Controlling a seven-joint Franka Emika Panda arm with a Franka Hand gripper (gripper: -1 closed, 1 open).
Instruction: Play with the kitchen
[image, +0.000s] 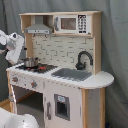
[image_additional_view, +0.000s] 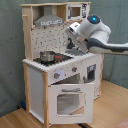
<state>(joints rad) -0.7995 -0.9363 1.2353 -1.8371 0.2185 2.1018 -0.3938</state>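
The kitchen (image: 65, 50) stands upright, white and light wood, with a grey hood (image: 39, 29), a dotted backsplash, a black faucet (image: 84, 59) and a sink (image: 72, 75). A small metal pot (image: 30, 62) sits on the black-red hob (image: 44, 67). My gripper (image: 15, 52) hangs at the kitchen's hob end, above and beside the pot and apart from it. In the second exterior view the kitchen (image_additional_view: 37, 85) shows its oven door (image_additional_view: 70, 100), which looks slightly ajar. There my gripper (image_additional_view: 71, 31) is up near the hood (image_additional_view: 50, 21), above and to the right of the pot (image_additional_view: 47, 56).
A grey curtain (image: 112, 45) hangs behind the kitchen. A toy microwave (image: 70, 23) fills the upper shelf. The floor (image_additional_view: 112, 102) is wood. A white rounded object (image: 17, 121) lies low at the first exterior view's left. My arm (image_additional_view: 107, 46) reaches in from the second exterior view's right.
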